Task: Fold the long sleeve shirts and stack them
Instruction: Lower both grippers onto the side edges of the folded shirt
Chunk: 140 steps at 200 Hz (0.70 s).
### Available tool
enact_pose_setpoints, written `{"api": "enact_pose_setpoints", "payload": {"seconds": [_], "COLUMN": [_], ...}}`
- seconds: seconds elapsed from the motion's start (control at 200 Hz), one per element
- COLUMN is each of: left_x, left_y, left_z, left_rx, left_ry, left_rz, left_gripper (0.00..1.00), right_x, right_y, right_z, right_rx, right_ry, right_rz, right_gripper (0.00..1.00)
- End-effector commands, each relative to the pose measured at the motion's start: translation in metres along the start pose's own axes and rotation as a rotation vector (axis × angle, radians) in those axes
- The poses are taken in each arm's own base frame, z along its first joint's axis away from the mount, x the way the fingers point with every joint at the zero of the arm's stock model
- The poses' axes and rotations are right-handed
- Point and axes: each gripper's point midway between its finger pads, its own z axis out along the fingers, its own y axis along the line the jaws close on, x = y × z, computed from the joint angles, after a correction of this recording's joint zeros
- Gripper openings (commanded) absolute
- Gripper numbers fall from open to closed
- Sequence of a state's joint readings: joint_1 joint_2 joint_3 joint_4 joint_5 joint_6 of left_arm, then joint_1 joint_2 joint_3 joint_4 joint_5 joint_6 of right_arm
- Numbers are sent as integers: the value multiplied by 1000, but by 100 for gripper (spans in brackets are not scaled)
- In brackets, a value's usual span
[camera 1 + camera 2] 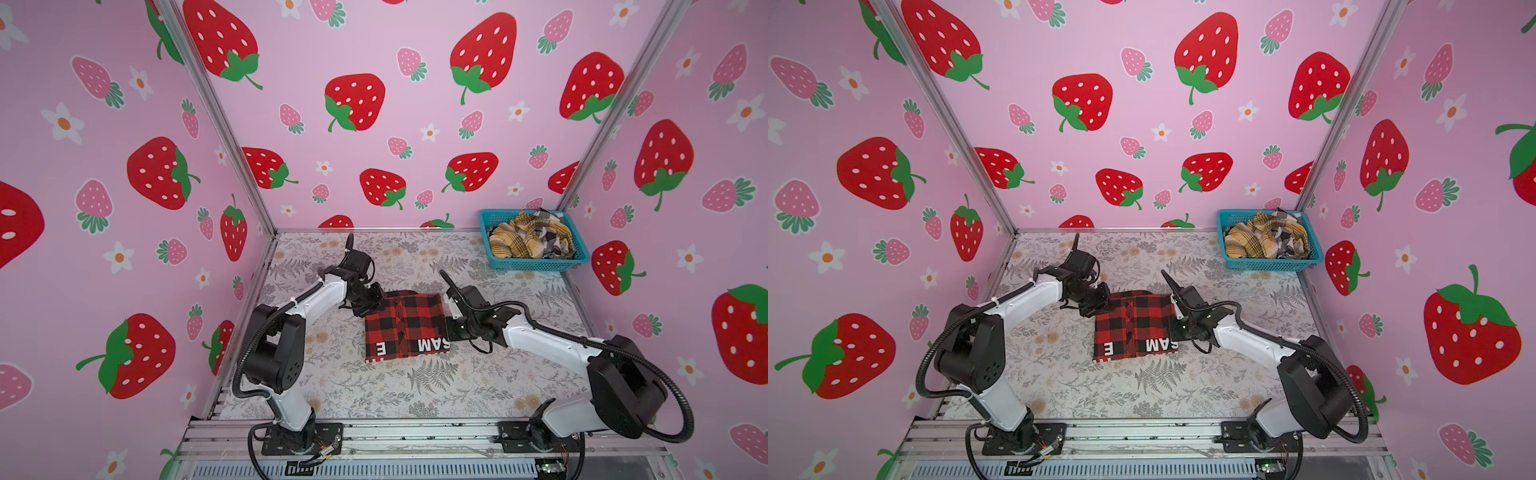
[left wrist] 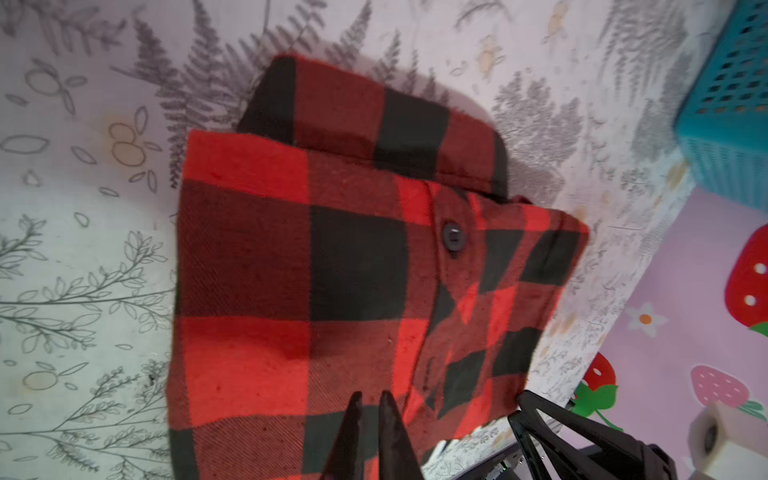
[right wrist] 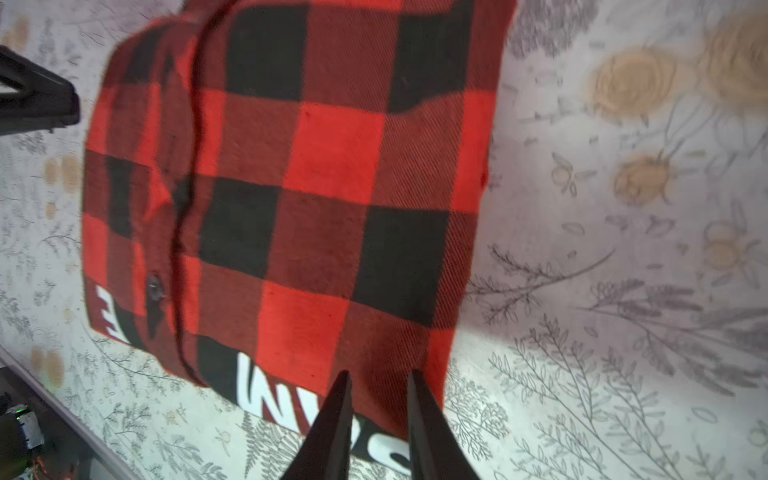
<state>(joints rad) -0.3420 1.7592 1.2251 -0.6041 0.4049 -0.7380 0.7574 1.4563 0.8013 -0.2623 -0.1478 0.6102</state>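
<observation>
A red-and-black check shirt (image 1: 405, 324) (image 1: 1133, 328) lies folded into a rectangle mid-table, with white block letters along its near edge. My left gripper (image 1: 368, 305) (image 2: 371, 395) hovers over the shirt's far left corner, its fingers together and holding nothing. My right gripper (image 1: 448, 328) (image 3: 380, 374) sits at the shirt's right edge, fingers a little apart over the cloth, gripping nothing. A mustard-yellow plaid shirt (image 1: 519, 243) and a black-and-white plaid shirt (image 1: 555, 237) lie crumpled in the basket.
The turquoise mesh basket (image 1: 536, 264) (image 1: 1266, 264) stands in the far right corner against the pink strawberry walls. The table wears a grey floral cloth (image 1: 415, 390). Both arm bases are bolted to the metal rail (image 1: 415, 434) at the near edge.
</observation>
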Motion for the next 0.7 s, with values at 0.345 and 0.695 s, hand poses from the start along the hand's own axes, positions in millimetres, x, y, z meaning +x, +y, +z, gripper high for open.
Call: {"api": "enact_pose_setpoints", "payload": {"seconds": [0.345, 0.695], "left_x": [-25, -25], "left_y": [49, 10], "left_z": [36, -37], "left_rx": [-168, -61], "left_ry": [42, -91], "left_rz": [-24, 22], "left_gripper": [1, 22], "right_x": [27, -49], "right_y": [33, 17], "right_z": [20, -17], "right_rx": [-24, 100], "right_ry": [83, -69], "right_rz": [-19, 6], "right_gripper": [21, 28]}}
